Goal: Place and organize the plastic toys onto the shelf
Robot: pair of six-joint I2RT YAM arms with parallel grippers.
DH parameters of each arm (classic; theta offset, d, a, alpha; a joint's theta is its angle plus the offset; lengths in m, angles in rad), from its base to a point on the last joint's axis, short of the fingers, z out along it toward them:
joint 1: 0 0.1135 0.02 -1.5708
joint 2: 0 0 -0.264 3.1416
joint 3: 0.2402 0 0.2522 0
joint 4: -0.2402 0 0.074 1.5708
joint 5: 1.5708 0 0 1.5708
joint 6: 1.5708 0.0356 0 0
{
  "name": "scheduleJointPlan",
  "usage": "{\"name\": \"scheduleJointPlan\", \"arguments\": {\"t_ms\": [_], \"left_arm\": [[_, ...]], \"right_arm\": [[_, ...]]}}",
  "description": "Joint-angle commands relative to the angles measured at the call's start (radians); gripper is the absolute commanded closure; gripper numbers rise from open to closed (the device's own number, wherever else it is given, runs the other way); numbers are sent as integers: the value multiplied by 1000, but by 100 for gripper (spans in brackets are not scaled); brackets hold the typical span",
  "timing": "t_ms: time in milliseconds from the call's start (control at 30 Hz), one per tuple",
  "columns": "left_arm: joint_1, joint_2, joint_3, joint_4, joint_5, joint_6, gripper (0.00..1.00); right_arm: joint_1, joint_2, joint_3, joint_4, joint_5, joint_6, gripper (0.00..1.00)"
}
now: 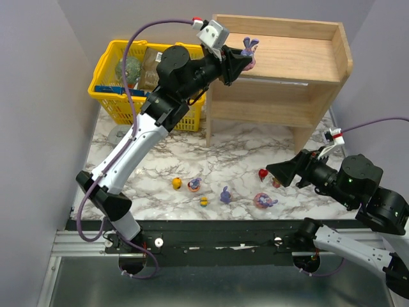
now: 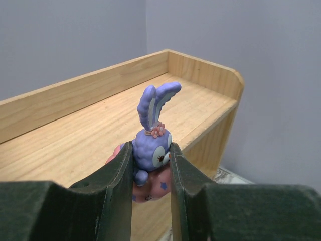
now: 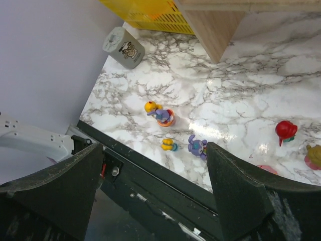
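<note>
One purple-blue bunny (image 2: 152, 143) on a pink base is clamped between the fingers (image 2: 118, 170) of the left gripper (image 1: 243, 64), whose jaws stand partly closed against the figurine's sides. It is held upright, ears up, over the top tier of the wooden shelf (image 1: 284, 27), near the left end of that tier's front edge as seen from above; whether its base touches the board cannot be told. Seven further toys lie on the marble table (image 1: 243, 144) in front of the shelf: a yellow one (image 1: 177, 183) just beside a second bunny (image 1: 194, 185), a small yellow figure (image 1: 203, 201), a third bunny (image 1: 225, 194), a fourth bunny (image 1: 263, 201) on a pink base, a red toy (image 1: 262, 173) and a tan-pink one (image 1: 276, 183). The right gripper (image 1: 275, 171) hovers high above the table, jaws spread wide and holding nothing. A yellow basket (image 1: 112, 96) stands left of the shelf.
</note>
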Motion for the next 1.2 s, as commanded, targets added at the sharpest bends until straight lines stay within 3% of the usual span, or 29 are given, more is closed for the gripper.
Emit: {"name": "scheduleJointPlan", "arguments": {"t_ms": [0, 267, 667, 933, 1100, 1167], "left_arm": [[46, 60, 85, -4, 156, 39, 100], [97, 108, 99, 14, 233, 8, 100], [103, 134, 55, 47, 169, -41, 100], [103, 156, 50, 39, 115, 5, 100], [101, 165, 55, 21, 103, 30, 89], [101, 169, 64, 8, 97, 36, 78]], "right_arm": [[6, -29, -35, -12, 21, 39, 10], [4, -21, -51, -26, 22, 41, 10], [4, -3, -60, -18, 35, 36, 9], [4, -3, -66, -15, 41, 38, 9], [4, -1, -69, -9, 47, 38, 9], [6, 0, -69, -7, 50, 38, 9]]}}
